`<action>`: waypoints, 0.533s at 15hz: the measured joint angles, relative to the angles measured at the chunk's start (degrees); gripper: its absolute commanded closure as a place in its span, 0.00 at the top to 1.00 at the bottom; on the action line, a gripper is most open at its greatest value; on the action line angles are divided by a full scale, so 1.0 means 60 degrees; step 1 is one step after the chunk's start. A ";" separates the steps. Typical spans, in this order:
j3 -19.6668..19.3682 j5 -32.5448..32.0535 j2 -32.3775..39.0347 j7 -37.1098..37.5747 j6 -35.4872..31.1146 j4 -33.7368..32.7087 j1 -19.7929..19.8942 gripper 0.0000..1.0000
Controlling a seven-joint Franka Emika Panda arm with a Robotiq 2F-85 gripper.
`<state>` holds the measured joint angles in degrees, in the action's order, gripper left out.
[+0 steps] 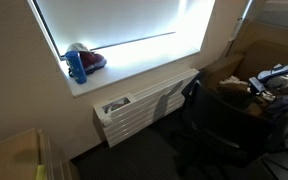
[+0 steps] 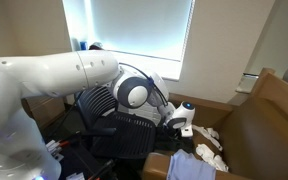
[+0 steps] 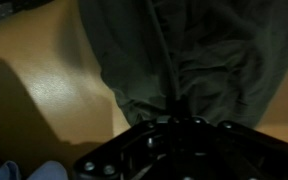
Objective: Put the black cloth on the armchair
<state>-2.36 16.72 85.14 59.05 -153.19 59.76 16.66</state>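
Note:
The black cloth [image 3: 209, 50] fills the top of the wrist view, a dark crumpled fabric gathered into folds where it meets my gripper [image 3: 174, 118]. The jaws look shut on a pinch of it. Under the cloth lies the tan leather of the armchair [image 3: 44, 90]. In both exterior views the gripper [image 2: 181, 122] [image 1: 257, 90] hangs over the brown armchair [image 2: 269, 115] [image 1: 246, 62], near its seat. The cloth itself is hard to make out in the exterior views.
A black office chair [image 1: 219, 125] [image 2: 124, 125] stands close beside the armchair. A white cloth [image 2: 210, 140] lies on the armchair seat and a blue cloth [image 2: 194, 168] lies over its armrest. A white radiator [image 1: 144, 105] sits under the window, and a blue bottle [image 1: 76, 65] stands on the sill.

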 measured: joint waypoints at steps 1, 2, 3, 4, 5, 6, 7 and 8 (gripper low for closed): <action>0.0000 -0.0050 -0.0165 -0.0106 -0.0110 -0.0037 -0.0048 0.00; -0.0029 -0.0136 -0.0372 -0.0187 -0.0367 -0.0029 -0.0117 0.00; -0.0124 -0.0235 -0.0638 -0.0204 -0.0728 0.0039 -0.0230 0.00; -0.0341 -0.0317 -0.0948 -0.0155 -0.1157 0.0208 -0.0416 0.00; -0.0665 -0.0374 -0.1301 -0.0032 -0.1612 0.0468 -0.0666 0.00; -0.1079 -0.0415 -0.1679 0.0188 -0.2104 0.0808 -0.0989 0.00; -0.1558 -0.0426 -0.2041 0.0462 -0.2616 0.1177 -0.1369 0.00; -0.2076 -0.0425 -0.2373 0.0755 -0.3140 0.1554 -0.1788 0.00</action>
<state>-14.82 14.17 70.90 63.58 -172.03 69.09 5.93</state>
